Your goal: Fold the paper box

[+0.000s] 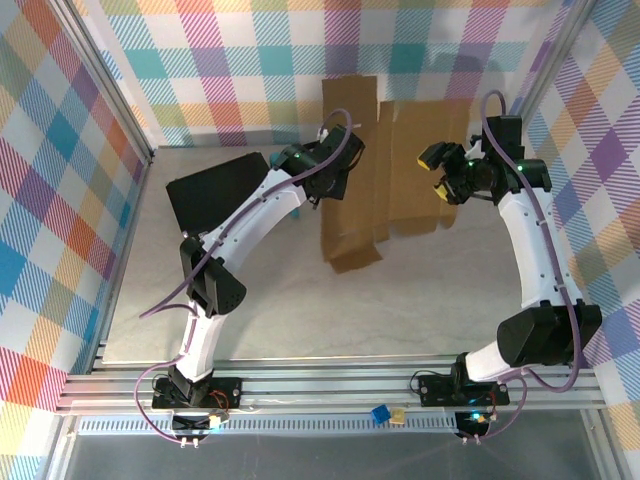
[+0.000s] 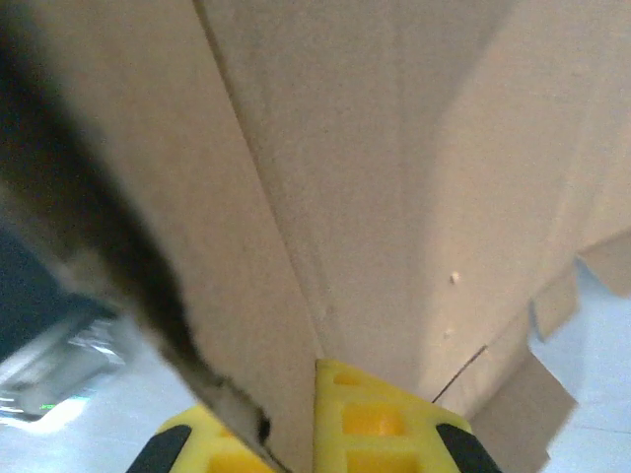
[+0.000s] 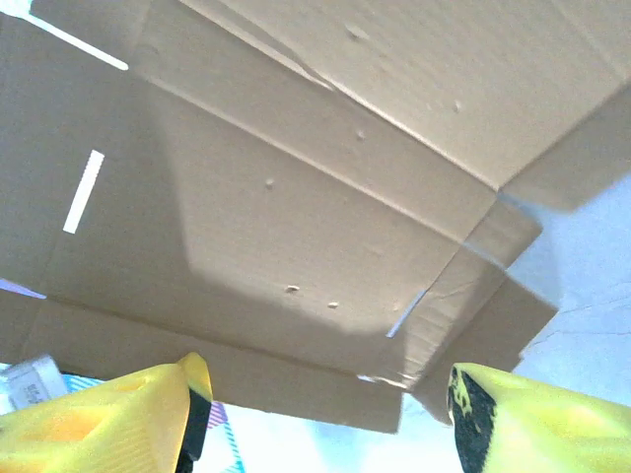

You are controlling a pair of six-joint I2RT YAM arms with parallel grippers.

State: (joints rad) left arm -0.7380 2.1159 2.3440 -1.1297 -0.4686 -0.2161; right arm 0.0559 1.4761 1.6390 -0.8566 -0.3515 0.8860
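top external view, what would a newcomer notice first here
The paper box, brown cardboard with its flaps spread, sits at the table's far side between the arms. The left hand is shut on one flap; the right hand hovers open over its right part. A black case lies at far left.

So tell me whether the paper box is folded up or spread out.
Mostly spread out: the paper box lies as an open sheet, not yet box-shaped, with one panel pinched by the left gripper.
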